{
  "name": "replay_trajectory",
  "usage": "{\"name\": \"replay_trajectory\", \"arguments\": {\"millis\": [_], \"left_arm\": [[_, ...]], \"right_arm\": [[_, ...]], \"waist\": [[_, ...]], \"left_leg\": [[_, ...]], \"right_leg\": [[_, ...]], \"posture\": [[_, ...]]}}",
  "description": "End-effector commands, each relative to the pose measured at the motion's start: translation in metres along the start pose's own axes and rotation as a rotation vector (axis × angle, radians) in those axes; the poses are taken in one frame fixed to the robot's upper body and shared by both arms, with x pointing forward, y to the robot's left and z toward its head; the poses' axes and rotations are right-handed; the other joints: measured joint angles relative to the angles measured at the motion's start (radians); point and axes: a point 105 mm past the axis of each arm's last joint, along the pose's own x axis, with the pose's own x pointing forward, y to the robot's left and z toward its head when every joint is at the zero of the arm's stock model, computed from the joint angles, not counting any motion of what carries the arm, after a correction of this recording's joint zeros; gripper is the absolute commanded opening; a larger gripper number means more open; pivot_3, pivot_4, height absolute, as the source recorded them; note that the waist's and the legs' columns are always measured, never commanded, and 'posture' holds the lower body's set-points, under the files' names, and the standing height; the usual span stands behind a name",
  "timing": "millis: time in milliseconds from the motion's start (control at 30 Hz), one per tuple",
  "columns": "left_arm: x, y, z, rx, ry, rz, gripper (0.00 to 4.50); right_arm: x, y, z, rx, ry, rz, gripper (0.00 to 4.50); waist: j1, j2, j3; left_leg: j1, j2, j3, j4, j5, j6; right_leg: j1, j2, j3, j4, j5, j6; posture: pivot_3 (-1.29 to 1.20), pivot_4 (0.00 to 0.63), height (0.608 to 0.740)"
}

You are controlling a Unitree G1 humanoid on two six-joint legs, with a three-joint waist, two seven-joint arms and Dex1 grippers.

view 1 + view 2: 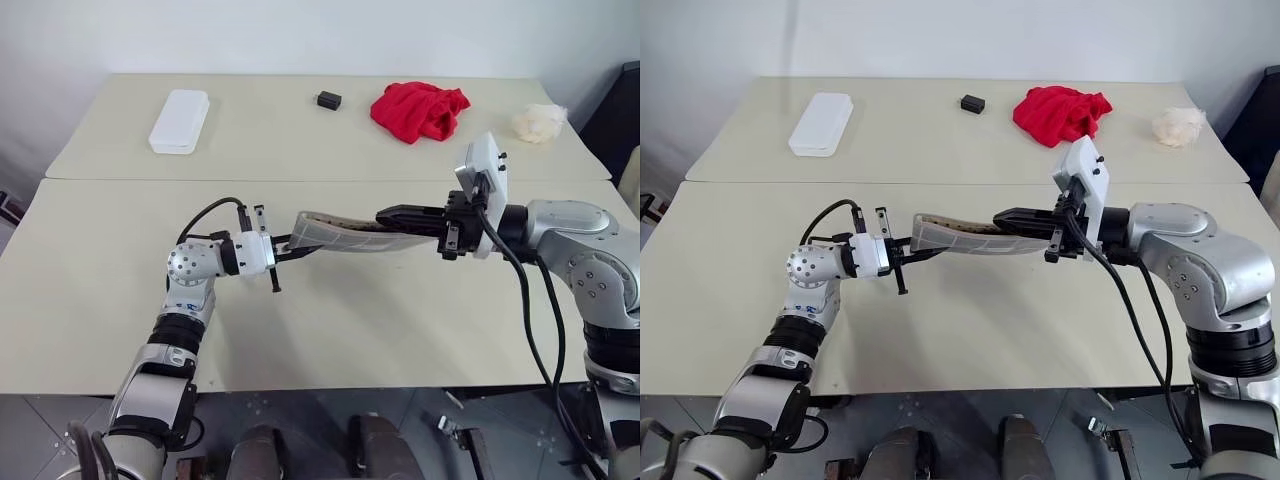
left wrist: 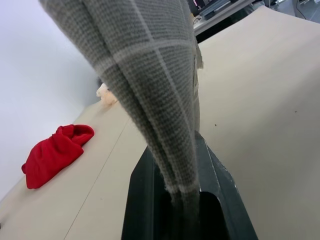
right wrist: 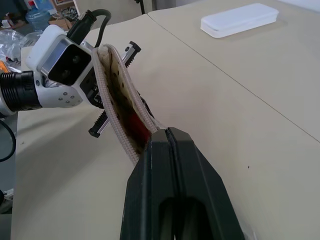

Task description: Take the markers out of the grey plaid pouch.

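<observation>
Table (image 1: 330,320): two beige tops butted along a seam, pouch held up over the near one.
Pouch (image 1: 345,233): grey plaid, stretched level in the air between both grippers, above the near tabletop; mouth turned toward the right gripper, beige dotted lining showing.
Cloth (image 1: 418,109): red, crumpled, on the far top, well beyond the pouch.
Case (image 1: 180,120): white, hard, flat on the far top, beyond the pouch and off to its left.
Left gripper (image 1: 290,250): clamped on the pouch's left end, fabric pinched between the black fingers (image 2: 145,200).
Right gripper (image 3: 167,137): fingers pressed together, tips at the pouch's open mouth; held object, if any, not discernible.
Marker (image 3: 134,125): red patch inside the pouch, just ahead of the right fingertips; green one not made out.
Wad (image 1: 541,122): pale, crumpled, right of the cloth.
Block (image 1: 329,100): small, black, between case and cloth.
</observation>
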Motion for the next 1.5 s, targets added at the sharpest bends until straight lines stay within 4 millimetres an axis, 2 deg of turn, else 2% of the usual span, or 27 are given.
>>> {"name": "replay_trajectory", "arguments": {"millis": [33,167,300,500,600,800,900,1133,1367,1500], "left_arm": [[0.002,0.003,0.005,0.022,-0.018,0.018,0.0],[0.002,0.003,0.005,0.011,-0.015,0.019,0.0],[0.002,0.003,0.006,0.002,-0.015,0.018,0.0],[0.002,0.003,0.007,0.005,-0.018,0.016,0.0],[0.004,0.002,0.015,0.092,-0.038,-0.015,0.0],[0.005,-0.001,0.014,0.125,-0.054,0.004,0.0],[0.008,-0.006,0.014,0.123,-0.063,0.012,0.0],[0.011,-0.01,0.013,0.095,-0.069,0.021,0.0],[0.013,-0.008,0.011,0.035,-0.073,0.052,0.0],[0.014,-0.009,0.013,0.029,-0.075,0.043,0.0]], "right_arm": [[-0.001,0.008,0.003,-0.072,0.006,0.026,0.01],[0.0,0.01,-0.002,-0.121,0.014,0.043,0.01],[-0.002,0.004,-0.027,-0.251,0.144,0.03,0.01],[-0.004,0.0,-0.04,-0.315,0.198,0.039,0.01],[-0.009,-0.016,-0.052,-0.29,0.291,-0.038,0.01],[-0.006,-0.016,-0.05,-0.411,0.294,-0.057,0.01],[0.0,-0.011,-0.048,-0.417,0.276,-0.07,0.55],[0.009,-0.009,-0.048,-0.495,0.254,-0.128,2.78],[0.021,-0.021,-0.05,-0.508,0.259,-0.261,2.78],[0.028,-0.022,-0.064,-0.511,0.318,-0.285,2.78]], "waist": [[-0.001,0.0,0.0],[-0.001,0.0,0.0],[0.0,0.0,0.0],[-0.001,0.0,0.0],[-0.002,0.0,0.0],[-0.001,0.0,0.0],[-0.001,0.0,0.0],[-0.001,0.0,0.0],[-0.002,0.0,0.0],[-0.002,0.0,0.0]], "left_leg": [[0.0,0.0,0.0,0.0,0.0,0.0],[0.0,0.0,0.0,0.0,0.0,0.0],[0.0,0.0,0.0,0.0,0.0,0.0],[0.0,0.0,0.0,0.0,0.0,0.0],[0.0,0.0,0.0,0.0,0.0,0.0],[0.0,0.0,0.0,0.0,0.0,0.0],[0.0,0.0,0.0,0.0,0.0,0.0],[0.0,0.0,0.0,0.0,0.0,0.0],[0.001,0.0,0.0,0.0,0.0,0.0],[0.001,0.0,0.0,0.0,0.0,0.0]], "right_leg": [[0.0,0.0,0.0,0.0,0.0,0.0],[0.0,0.0,0.0,0.0,0.0,0.0],[0.0,0.0,0.0,0.0,0.0,0.0],[0.0,0.0,0.0,0.0,0.0,0.0],[0.0,0.0,0.0,0.0,0.0,0.0],[0.0,0.0,0.0,0.0,0.0,0.0],[0.0,0.0,0.0,0.0,0.0,0.0],[0.0,0.0,0.0,0.0,0.0,0.0],[0.0,0.0,0.0,0.0,0.0,0.0],[0.0,0.0,0.0,0.001,0.0,0.0]], "posture": [[0.0,0.15,0.74],[0.0,0.15,0.74],[0.0,0.15,0.74],[0.0,0.15,0.74],[0.0,0.15,0.74],[0.0,0.15,0.74],[0.0,0.15,0.74],[0.0,0.15,0.74],[0.0,0.15,0.74],[0.0,0.15,0.74]]}}
